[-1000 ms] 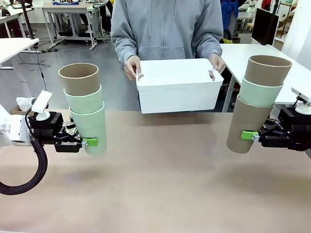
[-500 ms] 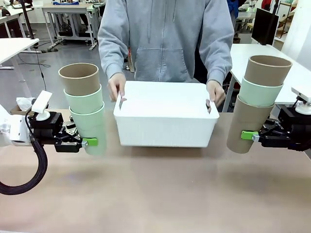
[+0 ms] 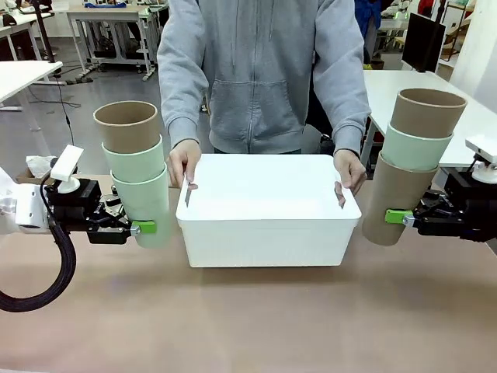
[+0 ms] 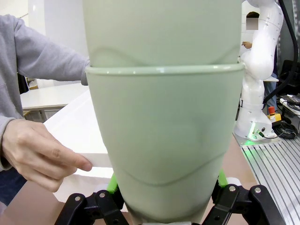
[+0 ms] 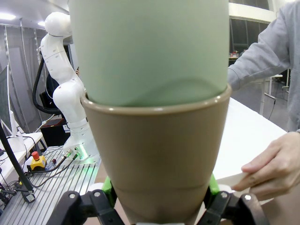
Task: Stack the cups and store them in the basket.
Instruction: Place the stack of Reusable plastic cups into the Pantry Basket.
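The cups (image 3: 146, 203) look matte plastic; the basket (image 3: 264, 242) smooth white plastic.

White tables (image 3: 19, 76) behind; grey floor (image 3: 46, 128); black monitor (image 3: 424, 40) right.

**Right wrist view.** My right tool (image 5: 159, 199) is closed on the base of a taupe cup (image 5: 157, 154), with its green pads (image 5: 108, 186) pressed to either side. A mint cup (image 5: 150, 51) stands upright, nested in the taupe one, and its top is cut off by the frame. At picture right, a person's hand (image 5: 272, 164) grips the edge of the white basket (image 5: 246, 136), and I see a grey sleeve (image 5: 265, 51) above it. The brown counter (image 5: 283, 211) lies under the hand. A red stop button (image 5: 36, 157) sits low at left.
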Tool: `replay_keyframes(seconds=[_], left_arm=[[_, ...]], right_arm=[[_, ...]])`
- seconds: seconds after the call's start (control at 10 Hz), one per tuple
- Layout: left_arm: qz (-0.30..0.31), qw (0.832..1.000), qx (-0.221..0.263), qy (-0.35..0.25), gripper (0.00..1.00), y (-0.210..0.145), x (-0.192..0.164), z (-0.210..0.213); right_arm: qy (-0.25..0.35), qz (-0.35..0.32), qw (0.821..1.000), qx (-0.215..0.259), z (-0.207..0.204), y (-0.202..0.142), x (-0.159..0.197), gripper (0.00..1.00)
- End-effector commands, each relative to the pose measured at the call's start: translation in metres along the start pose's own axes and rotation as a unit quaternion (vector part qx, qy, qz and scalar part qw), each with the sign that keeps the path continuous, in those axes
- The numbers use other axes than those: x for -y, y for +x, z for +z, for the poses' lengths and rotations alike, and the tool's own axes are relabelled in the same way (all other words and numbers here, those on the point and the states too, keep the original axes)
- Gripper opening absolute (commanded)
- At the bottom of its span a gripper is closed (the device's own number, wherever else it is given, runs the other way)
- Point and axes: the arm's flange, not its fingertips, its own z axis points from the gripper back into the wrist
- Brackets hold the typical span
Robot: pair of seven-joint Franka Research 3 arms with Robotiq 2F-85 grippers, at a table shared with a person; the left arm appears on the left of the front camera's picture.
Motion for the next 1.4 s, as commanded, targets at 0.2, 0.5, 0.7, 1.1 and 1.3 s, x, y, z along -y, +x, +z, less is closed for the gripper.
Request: replay_keyframes(seconds=[0.2, 0.5, 0.7, 1.1, 1.3], left_arm=[[-0.002, 1.0, 0.002, -0.002, 0.83, 0.0032, 0.0001, -0.0004], [-0.002, 1.0, 0.002, -0.002, 0.83, 0.0032, 0.0001, -0.0004], [-0.002, 1.0, 0.002, -0.002, 0.83, 0.0032, 0.0001, -0.0004], [-0.002, 1.0, 0.002, -0.002, 0.83, 0.0032, 0.0001, -0.0004], [-0.002, 1.0, 0.002, -0.002, 0.83, 0.0032, 0.0001, -0.0004]], right_arm=[[-0.001, 0.005, 1.0, 0.001, 0.0, 0.0035, -0.0001, 0.85], [-0.001, 0.005, 1.0, 0.001, 0.0, 0.0035, -0.0001, 0.85], [-0.001, 0.005, 1.0, 0.001, 0.0, 0.0035, -0.0001, 0.85], [-0.001, 0.005, 1.0, 0.001, 0.0, 0.0035, -0.0001, 0.85], [-0.001, 0.005, 1.0, 0.001, 0.0, 0.0035, -0.0001, 0.85]])
